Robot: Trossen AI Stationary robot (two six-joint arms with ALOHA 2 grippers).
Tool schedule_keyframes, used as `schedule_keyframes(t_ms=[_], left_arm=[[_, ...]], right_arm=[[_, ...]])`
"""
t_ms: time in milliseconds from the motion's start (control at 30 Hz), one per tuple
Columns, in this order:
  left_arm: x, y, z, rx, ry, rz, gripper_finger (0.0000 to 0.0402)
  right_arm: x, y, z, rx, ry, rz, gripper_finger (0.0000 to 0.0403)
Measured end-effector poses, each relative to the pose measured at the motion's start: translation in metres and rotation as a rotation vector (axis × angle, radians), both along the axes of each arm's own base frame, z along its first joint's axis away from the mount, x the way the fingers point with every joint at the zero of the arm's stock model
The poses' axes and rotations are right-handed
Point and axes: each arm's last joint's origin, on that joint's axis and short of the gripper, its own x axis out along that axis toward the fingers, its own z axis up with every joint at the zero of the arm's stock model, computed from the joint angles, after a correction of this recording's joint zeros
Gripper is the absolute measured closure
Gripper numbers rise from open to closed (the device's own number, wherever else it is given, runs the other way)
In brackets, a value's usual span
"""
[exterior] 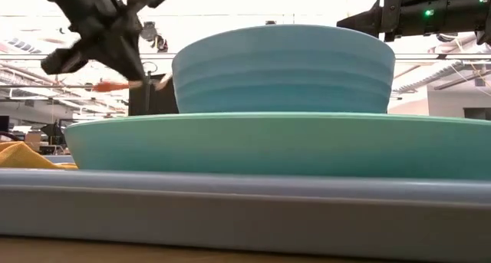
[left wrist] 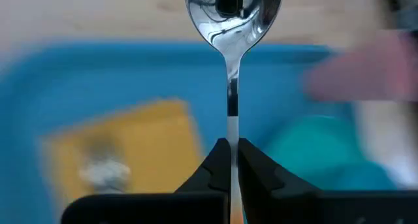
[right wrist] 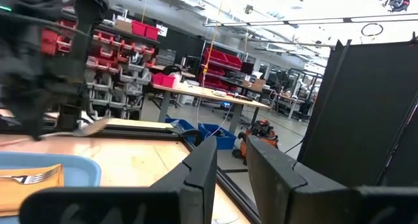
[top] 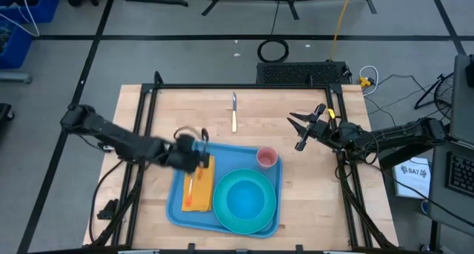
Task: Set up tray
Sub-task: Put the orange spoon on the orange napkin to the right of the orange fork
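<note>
The blue tray [top: 178, 204] lies on the wooden table's near middle. On it are a yellow napkin [top: 201, 181] with an orange-handled fork [top: 190, 190], a turquoise plate [top: 222, 209] with a bowl [top: 246, 197] in it, and a pink cup [top: 266, 158]. My left gripper [top: 197, 147] hovers over the tray's far left part, shut on a metal spoon [left wrist: 233, 15]. My right gripper [top: 296, 132] is open in the air over the table's right side, touching nothing. A knife [top: 234, 112] lies flat on the table beyond the tray. My left gripper [left wrist: 230, 147] pinches the spoon's thin handle [left wrist: 232, 116] between its two fingers, which lie along the handle. The bowl of the spoon [left wrist: 233, 15] sticks out beyond the fingertips. The spoon is lifted clear above the tray and napkin [left wrist: 124, 152].
The pink cup [left wrist: 366, 74] and the plate [left wrist: 313, 152] stand close to the right of the held spoon. The strip of tray between the napkin and the plate [top: 215, 172] is bare. A black frame edges the table [top: 222, 86]; cables lie on the floor beyond.
</note>
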Motion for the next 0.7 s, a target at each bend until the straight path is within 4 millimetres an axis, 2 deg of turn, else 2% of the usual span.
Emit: schedule_keyframes(t_ms=[100, 233, 467, 700], left_arm=[[0.001, -0.03, -0.005, -0.034, -0.102, 0.031, 0.0392], [0.006, -0.052, -0.024, -0.113, -0.113, 0.089, 0.0392], [0.015, -0.065, -0.055, -0.239, 0.016, 0.117, 0.0392], [0.018, -0.071, -0.062, -0.316, 0.089, 0.115, 0.0392]], right_arm=[[0.0, 0.0, 0.0, 0.01, -0.009, 0.002, 0.0326], [0.0, 0.0, 0.001, 0.012, -0.02, 0.003, 0.0326], [0.0, 0.0, 0.002, 0.019, -0.027, 0.007, 0.0326], [0.0, 0.0, 0.002, 0.019, -0.027, 0.007, 0.0325]])
